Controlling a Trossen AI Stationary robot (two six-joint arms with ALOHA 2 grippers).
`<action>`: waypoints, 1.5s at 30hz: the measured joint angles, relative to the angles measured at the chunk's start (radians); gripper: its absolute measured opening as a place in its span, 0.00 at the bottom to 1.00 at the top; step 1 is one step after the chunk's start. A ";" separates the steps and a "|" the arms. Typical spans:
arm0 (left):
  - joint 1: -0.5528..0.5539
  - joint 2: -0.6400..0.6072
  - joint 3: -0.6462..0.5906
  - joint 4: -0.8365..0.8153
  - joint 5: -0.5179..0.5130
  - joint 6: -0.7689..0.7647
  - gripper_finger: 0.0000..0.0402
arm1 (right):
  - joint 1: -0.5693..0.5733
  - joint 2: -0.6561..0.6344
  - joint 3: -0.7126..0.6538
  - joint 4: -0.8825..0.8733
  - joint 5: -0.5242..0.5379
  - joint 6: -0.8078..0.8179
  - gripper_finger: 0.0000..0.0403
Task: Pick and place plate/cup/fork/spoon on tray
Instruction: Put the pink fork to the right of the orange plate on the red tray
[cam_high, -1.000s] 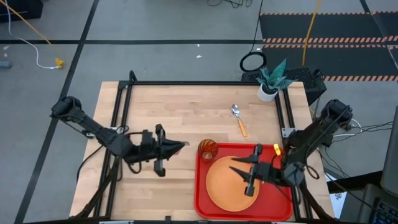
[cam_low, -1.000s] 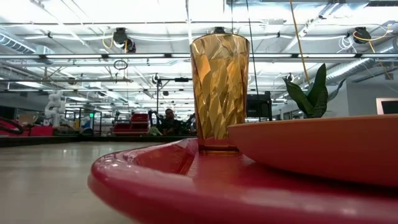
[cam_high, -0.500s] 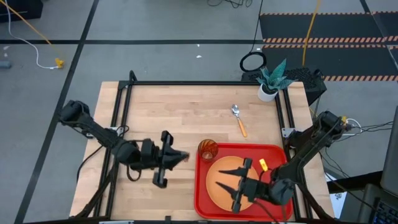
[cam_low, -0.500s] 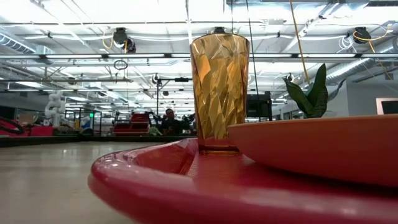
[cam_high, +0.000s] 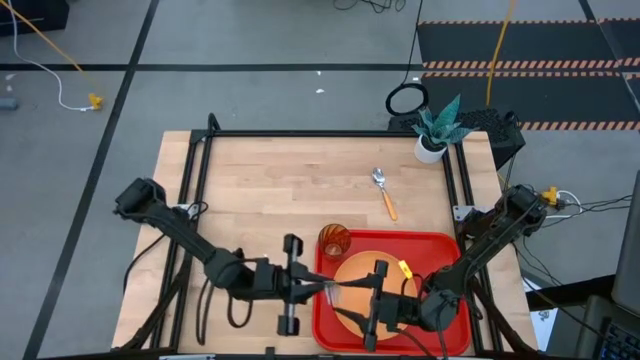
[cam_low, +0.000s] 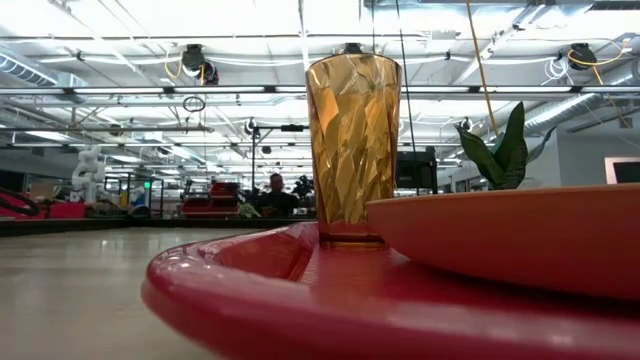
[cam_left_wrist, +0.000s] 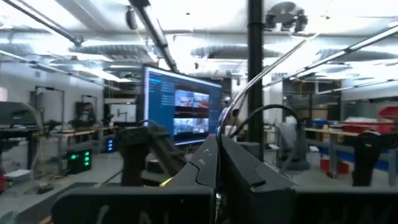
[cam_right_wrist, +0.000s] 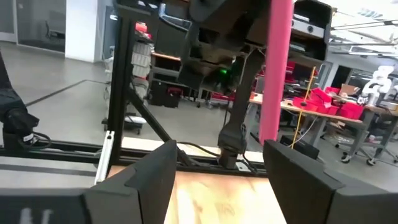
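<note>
My left gripper (cam_high: 318, 287) is shut on the fork (cam_high: 337, 290) above the red tray's left rim (cam_high: 322, 300). The fork's pinkish-red handle shows in the right wrist view (cam_right_wrist: 277, 74). My right gripper (cam_high: 372, 298) is open and empty above the orange plate (cam_high: 352, 268), facing the left gripper, its fingers either side of the fork's line. The plate lies flat in the tray. The amber cup (cam_high: 334, 240) stands upright on its base in the tray's far left corner. The spoon (cam_high: 385, 195) lies on the table beyond the tray. My left gripper pinches the fork between its two shut fingers, coming level from the table's left. The fingers hide the exact place of hold. The pinkish handle (cam_right_wrist: 273, 118) hangs down below the gripper, and a thin silver metal part (cam_left_wrist: 261, 81) rises past the fingertips. The fork is lifted clear.
A white pot with a green plant (cam_high: 435, 130) stands at the table's far right corner. A black metal frame (cam_high: 300, 133) runs along the table's edges. The tray's rim (cam_low: 250, 300) and the plate (cam_low: 520, 240) fill the low view. Bare wood lies left of the tray.
My left gripper has carried the fork toward the table's near edge and right, up to the tray's left rim. My right gripper has gone left across the plate toward the left gripper, staying open.
</note>
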 joint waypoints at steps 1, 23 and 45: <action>0.002 0.013 0.011 -0.001 0.020 0.000 0.02 | 0.000 0.000 0.000 0.002 0.000 -0.003 0.57; 0.040 0.099 0.087 -0.032 0.127 -0.088 0.01 | 0.007 0.000 -0.001 0.055 0.004 -0.127 0.17; 0.008 0.099 0.086 -0.011 0.123 -0.057 0.02 | -0.005 -0.001 -0.001 0.054 -0.080 -0.163 0.20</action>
